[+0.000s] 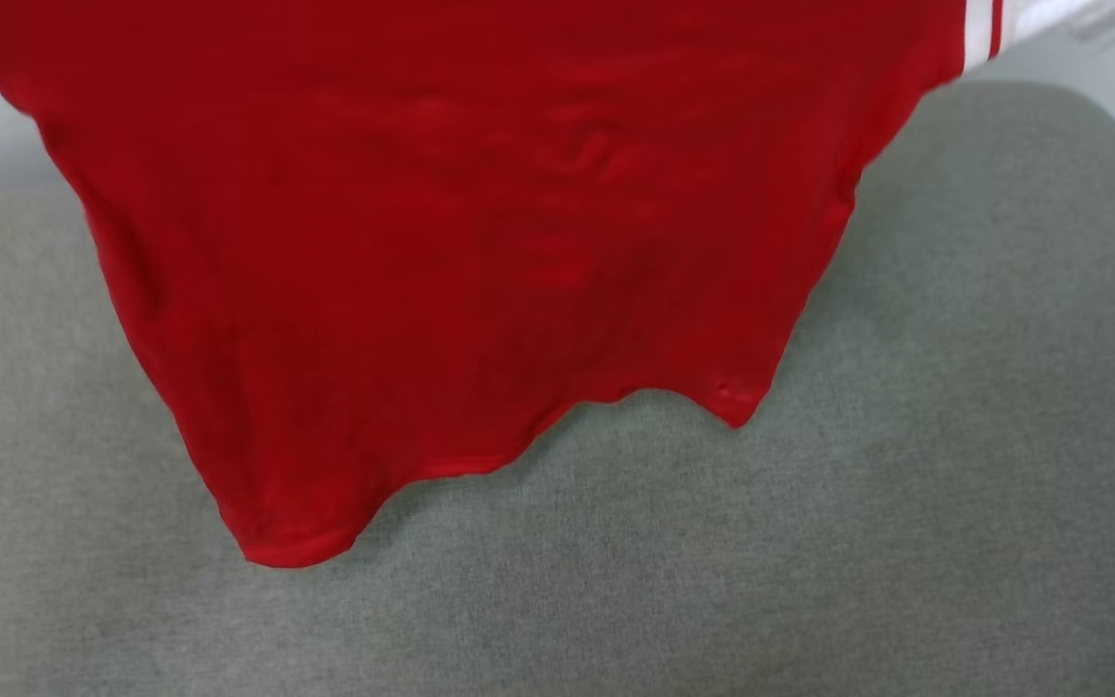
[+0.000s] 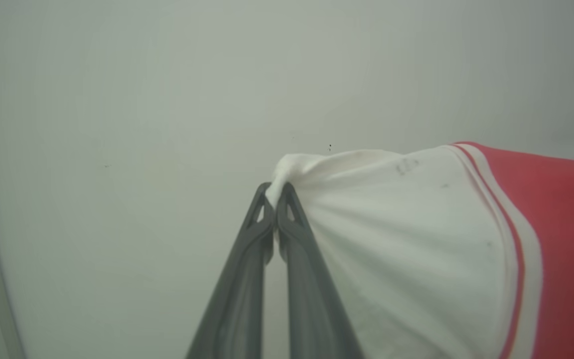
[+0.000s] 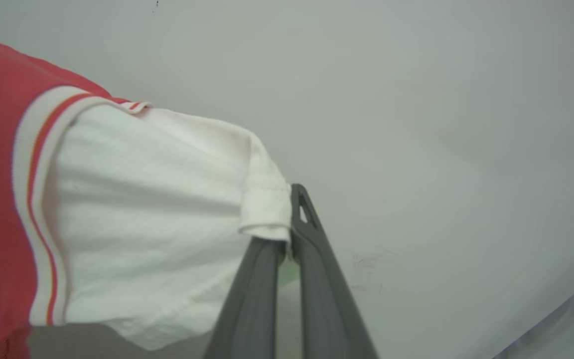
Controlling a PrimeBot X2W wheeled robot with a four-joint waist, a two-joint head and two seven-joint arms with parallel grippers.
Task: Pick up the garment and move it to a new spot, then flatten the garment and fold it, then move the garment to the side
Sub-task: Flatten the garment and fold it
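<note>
The garment [image 1: 461,261] hangs spread in the air, its plain red body filling the upper head view and its wavy hem dangling just above the grey cushion. My left gripper [image 2: 274,195] is shut on the bunched end of one white sleeve [image 2: 391,239], with the red-and-white striped trim [image 2: 516,249] to its right. My right gripper [image 3: 287,214] is shut on the hemmed cuff of the other white sleeve [image 3: 157,219]. No lettering shows on the side facing the head camera.
A grey-green upholstered surface [image 1: 906,484] lies under the shirt and spreads across the lower head view. A pale wall [image 2: 167,99] stands behind both grippers. A white ledge [image 1: 1099,58] sits at the far right.
</note>
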